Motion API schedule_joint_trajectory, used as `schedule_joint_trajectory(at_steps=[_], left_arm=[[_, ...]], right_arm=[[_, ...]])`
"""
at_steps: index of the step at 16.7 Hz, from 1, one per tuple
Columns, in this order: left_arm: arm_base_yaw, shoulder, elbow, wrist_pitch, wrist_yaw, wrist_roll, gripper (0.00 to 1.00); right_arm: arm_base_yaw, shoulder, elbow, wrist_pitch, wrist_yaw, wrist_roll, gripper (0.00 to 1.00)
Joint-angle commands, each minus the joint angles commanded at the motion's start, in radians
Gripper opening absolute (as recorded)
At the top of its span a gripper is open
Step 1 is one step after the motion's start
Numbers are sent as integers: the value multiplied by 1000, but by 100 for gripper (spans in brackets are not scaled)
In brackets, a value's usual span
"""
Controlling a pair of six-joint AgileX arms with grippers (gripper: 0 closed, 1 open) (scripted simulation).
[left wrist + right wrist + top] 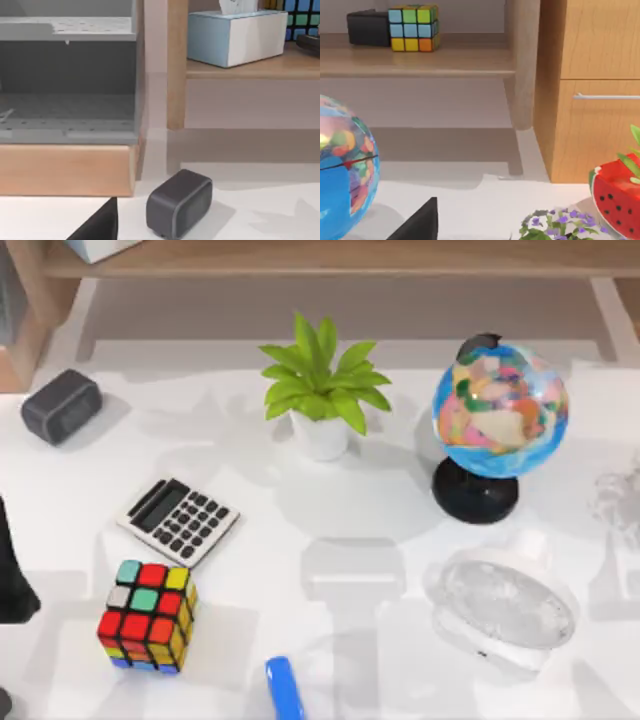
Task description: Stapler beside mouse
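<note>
The stapler (284,688), a small glossy blue bar, lies at the table's front edge, just right of the colourful puzzle cube (148,615) and partly cut off by the picture's lower border. A kitchen scale, a pale, glassy rounded shape, rests on the table to the stapler's right, well apart from it. My left arm (12,575) is a dark shape at the table's left edge, far from both. A dark corner of my left gripper (97,226) shows in the left wrist view, and a like corner of my right gripper (417,224) in the right wrist view.
A calculator (178,521) lies behind the cube, and a dark speaker (61,406) sits at the back left. A potted plant (322,390) and a globe (497,420) stand at the back. A wooden shelf (320,260) runs behind the table.
</note>
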Motion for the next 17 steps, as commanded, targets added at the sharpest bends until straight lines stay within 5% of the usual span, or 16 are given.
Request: schedule_joint_trajectory(at_steps=[7, 17], left_arm=[[-112, 158, 115, -98, 0, -142, 100], [-617, 1039, 642, -553, -1, -785, 100]], right_arm=[[0, 0, 0, 0, 0, 0, 100], [0, 0, 0, 0, 0, 0, 100]])
